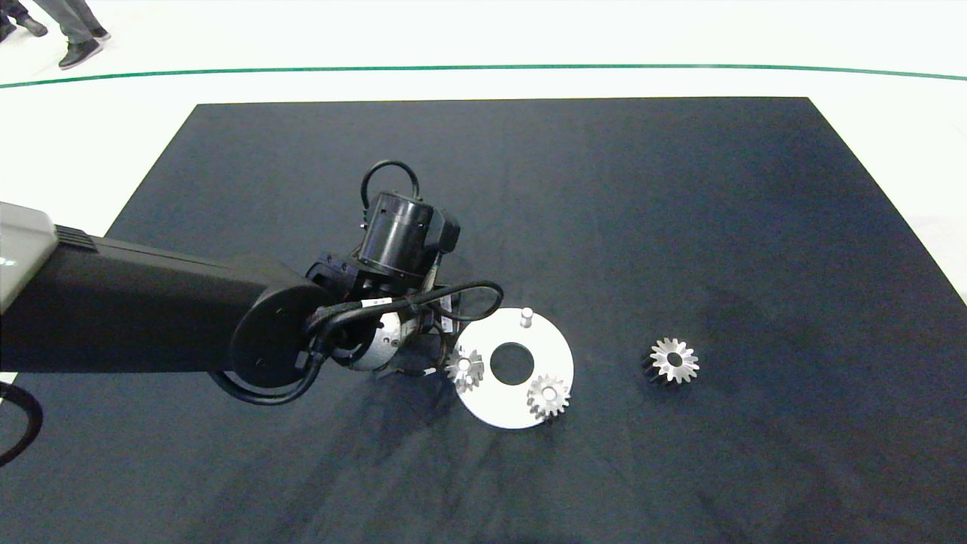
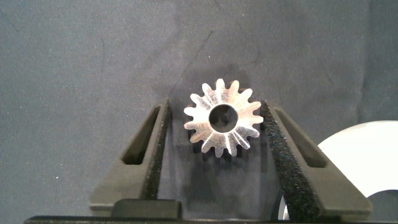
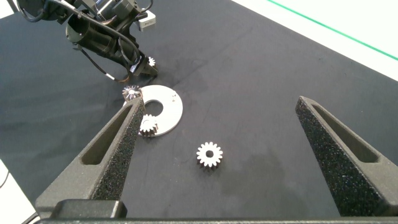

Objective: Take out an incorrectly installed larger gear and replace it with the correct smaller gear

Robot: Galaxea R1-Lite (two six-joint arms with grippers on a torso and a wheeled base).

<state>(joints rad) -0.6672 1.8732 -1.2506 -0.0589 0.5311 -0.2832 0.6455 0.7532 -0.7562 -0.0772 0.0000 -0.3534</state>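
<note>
**Head view.** The left gripper [image 1: 414, 369] hung just beside the plate [image 1: 514, 414]. The plate carried two fitted gears [image 1: 464, 368] [image 1: 548, 396] and one bare post [image 1: 526, 313]. One larger gear [image 1: 674, 360] lay apart on the mat [image 1: 680, 189].

**Left wrist view.** The smaller gear [image 2: 222, 118] sat on the mat between parted fingers. One pad touched its teeth and the other stood clear, so nothing was gripped. Being rigid, slick steel and probably dense, it is best pinched across opposite tooth tips.

**Right wrist view.** The right gripper [image 3: 219, 101] was spread wide and empty above the mat. In all there were four gears: three small and one large.
</note>
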